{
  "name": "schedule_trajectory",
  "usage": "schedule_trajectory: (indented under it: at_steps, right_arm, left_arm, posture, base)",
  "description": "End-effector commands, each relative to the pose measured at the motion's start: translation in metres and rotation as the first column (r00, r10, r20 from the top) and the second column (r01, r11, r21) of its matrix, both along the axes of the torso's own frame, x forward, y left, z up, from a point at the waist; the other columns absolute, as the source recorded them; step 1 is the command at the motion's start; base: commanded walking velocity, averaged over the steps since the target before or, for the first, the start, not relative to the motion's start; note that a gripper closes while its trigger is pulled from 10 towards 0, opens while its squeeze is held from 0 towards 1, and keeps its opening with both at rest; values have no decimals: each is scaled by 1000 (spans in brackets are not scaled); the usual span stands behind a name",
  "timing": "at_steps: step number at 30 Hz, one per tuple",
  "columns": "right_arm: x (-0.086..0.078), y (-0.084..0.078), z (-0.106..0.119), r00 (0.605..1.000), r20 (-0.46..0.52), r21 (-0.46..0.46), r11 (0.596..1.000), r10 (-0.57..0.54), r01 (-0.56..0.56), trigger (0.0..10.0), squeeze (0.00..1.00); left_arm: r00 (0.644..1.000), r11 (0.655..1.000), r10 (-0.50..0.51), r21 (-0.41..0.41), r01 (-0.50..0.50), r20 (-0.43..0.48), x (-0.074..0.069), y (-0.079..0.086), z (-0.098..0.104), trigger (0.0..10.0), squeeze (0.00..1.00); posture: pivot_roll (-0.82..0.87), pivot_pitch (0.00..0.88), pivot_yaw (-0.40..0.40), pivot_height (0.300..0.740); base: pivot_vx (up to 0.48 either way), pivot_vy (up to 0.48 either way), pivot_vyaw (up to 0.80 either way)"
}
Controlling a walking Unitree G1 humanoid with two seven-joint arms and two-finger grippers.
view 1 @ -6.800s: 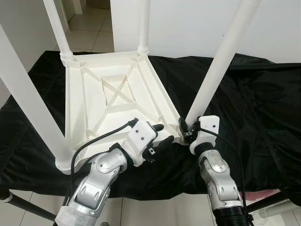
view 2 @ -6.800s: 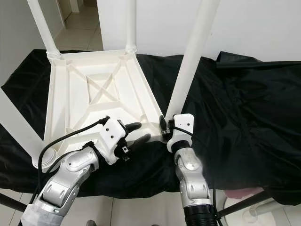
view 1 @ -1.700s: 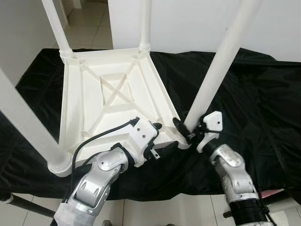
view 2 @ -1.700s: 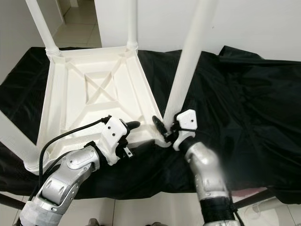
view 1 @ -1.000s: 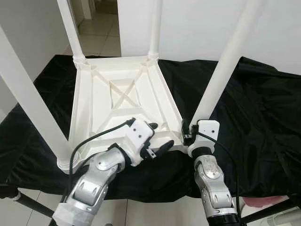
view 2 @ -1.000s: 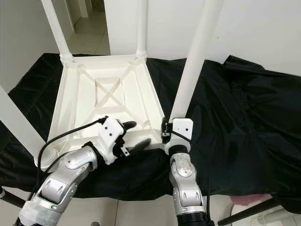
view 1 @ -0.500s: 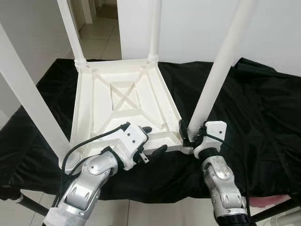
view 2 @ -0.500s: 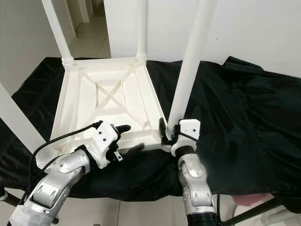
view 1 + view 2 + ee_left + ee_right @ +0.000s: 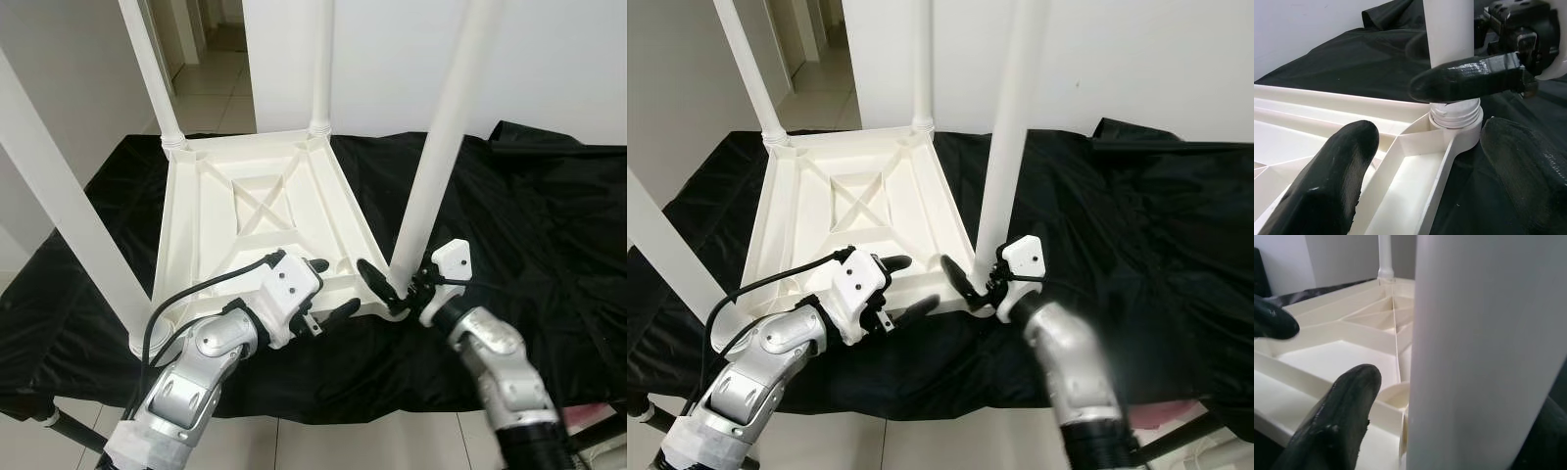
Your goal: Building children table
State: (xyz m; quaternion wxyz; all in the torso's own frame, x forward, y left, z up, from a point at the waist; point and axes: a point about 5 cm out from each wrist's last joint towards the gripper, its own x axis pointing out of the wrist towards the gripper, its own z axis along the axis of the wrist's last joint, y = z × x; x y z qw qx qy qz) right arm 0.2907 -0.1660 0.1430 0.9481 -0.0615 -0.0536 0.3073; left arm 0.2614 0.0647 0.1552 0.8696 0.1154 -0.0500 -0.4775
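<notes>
White moulded plastic filled the space between both sets of jaws: the right gripper (image 9: 397, 291) had its two black fingers spread wide around the foot of the near-right leg (image 9: 439, 157), one finger (image 9: 375, 281) lying on the inboard side against the socket and the other hidden behind the tube, so whether they truly pinched it could not be told. The left gripper (image 9: 327, 290) stood open as well, its fingers straddling the near rim of the upturned table top (image 9: 257, 220), one over the ribbed underside and one outside the edge, just beside that same corner socket (image 9: 1455, 122). In the left wrist view the threaded collar of the leg sat in the socket, apparently seated. The piece looked light, stiff and rather slick, hollow tube and thin ribs, so a hold low on the leg near the collar, and on the rim for bracing, seemed the sound choice. Three other legs (image 9: 151, 69) stood upright at the remaining corners, and the whole table lay upside down on top of a black cloth (image 9: 549, 225).
</notes>
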Motion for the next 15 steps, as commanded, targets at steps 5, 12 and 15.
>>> schedule_trajectory:
  at_steps: [5,12,15]
  right_arm:
    - [-2,0,-8,998,-27,-29,998,62,-62,0,0]
    - [-5,-6,-11,997,-39,-28,997,69,-70,0,0]
    - [-5,-6,-11,999,-45,5,1000,16,-15,10000,0]
  left_arm:
    - [1000,1000,29,7,-29,-3,2,1,-1,10000,0]
    - [1000,1000,27,8,-27,-4,3,1,-2,10000,0]
    - [1000,1000,25,11,-25,-3,3,0,-2,10000,0]
  posture:
    - [-12,0,22,740]
    - [-22,0,26,740]
    - [-24,0,18,740]
  base:
    - [0,0,0]
    - [0,0,0]
    - [0,0,0]
